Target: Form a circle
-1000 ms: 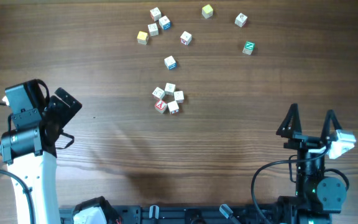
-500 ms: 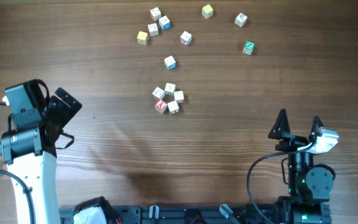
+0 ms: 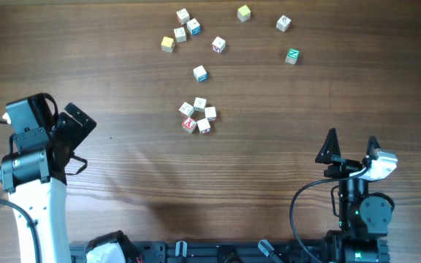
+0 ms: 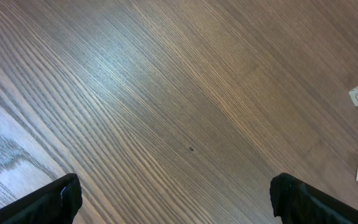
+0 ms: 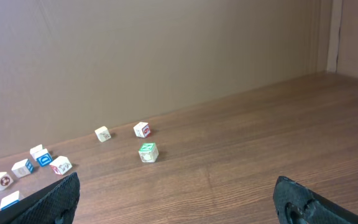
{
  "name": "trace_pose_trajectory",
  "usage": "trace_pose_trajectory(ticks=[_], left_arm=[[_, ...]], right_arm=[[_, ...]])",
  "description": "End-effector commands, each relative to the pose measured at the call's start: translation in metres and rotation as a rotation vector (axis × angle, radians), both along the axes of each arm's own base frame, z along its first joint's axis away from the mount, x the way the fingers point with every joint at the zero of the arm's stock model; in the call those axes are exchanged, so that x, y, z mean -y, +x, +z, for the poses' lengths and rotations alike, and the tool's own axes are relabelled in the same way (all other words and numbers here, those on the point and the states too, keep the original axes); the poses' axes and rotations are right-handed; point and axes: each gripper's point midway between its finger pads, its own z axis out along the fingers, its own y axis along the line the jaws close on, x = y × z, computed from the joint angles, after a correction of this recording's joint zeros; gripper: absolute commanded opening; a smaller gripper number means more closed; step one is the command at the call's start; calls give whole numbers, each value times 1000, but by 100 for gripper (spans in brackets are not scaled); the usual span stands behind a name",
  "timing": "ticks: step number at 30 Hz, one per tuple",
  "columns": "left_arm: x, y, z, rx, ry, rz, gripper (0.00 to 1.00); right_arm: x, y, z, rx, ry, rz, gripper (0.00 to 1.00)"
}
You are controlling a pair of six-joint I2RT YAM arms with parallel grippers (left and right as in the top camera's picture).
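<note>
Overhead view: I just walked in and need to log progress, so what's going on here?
Neither arm is handling anything. A tight ring of five alphabet cubes, the circle, sits on the table, with other cubes scattered beyond it. The left gripper and right gripper are both open and empty, well back from the cubes.

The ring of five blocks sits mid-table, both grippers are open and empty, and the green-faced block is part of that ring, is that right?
No. The green-faced block lies apart from the ring, farther back toward the right arm's side, as the overhead view shows. The ring is mid-table, and the left gripper and right gripper are open and empty.
</note>
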Motion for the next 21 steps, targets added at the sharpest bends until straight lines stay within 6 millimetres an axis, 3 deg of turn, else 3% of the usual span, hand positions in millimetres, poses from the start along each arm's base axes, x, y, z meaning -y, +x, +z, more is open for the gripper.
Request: trace_pose_trajectory(ticks=[1, 16, 21], left_arm=[[0, 0, 0, 7, -11, 8, 100], [-1, 0, 0, 5, -5, 12, 100], [26, 8, 17, 104, 29, -102, 100]], right_arm=[[2, -1, 3, 13, -18, -7, 100], [2, -1, 3, 12, -18, -7, 100], [2, -1, 3, 12, -18, -7, 100]])
